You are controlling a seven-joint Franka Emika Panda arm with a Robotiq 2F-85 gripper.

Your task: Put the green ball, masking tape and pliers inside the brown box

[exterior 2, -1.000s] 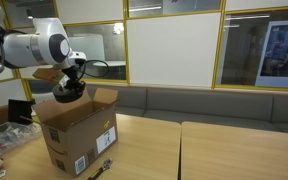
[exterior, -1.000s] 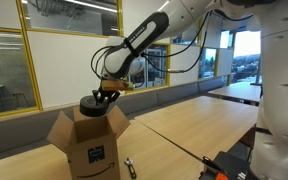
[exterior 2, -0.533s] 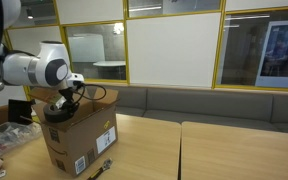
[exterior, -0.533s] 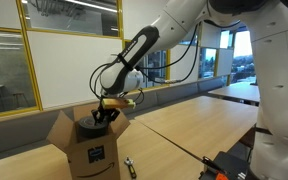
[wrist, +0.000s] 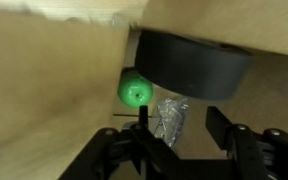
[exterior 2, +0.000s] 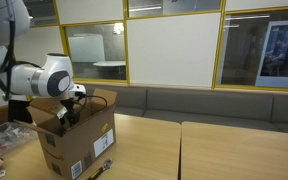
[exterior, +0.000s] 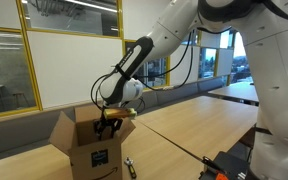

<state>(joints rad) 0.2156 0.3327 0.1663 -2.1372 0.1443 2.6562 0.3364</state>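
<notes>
— Inside the brown box (wrist: 44,70), at the left of the wrist view, what is that bright thing?

— That's the green ball (wrist: 135,91), a small glossy sphere lying on the cardboard floor near the wall. Just right of it is a scrap of crumpled clear wrap (wrist: 170,118). Then comes the masking tape (wrist: 194,62), a dark, flat round roll just beside the ball.

— And the gripper (wrist: 182,140)?

— Released. Its black fingers (wrist: 222,128) stand apart with nothing between them, and the tape lies beyond their tips. In both exterior views the gripper is lowered into the open carton.

— Where are the pliers (exterior: 130,165)?

— Outside the box, on the wooden worktop (exterior: 184,128), just beside the box's lower right corner. They look slim and dark.
</notes>
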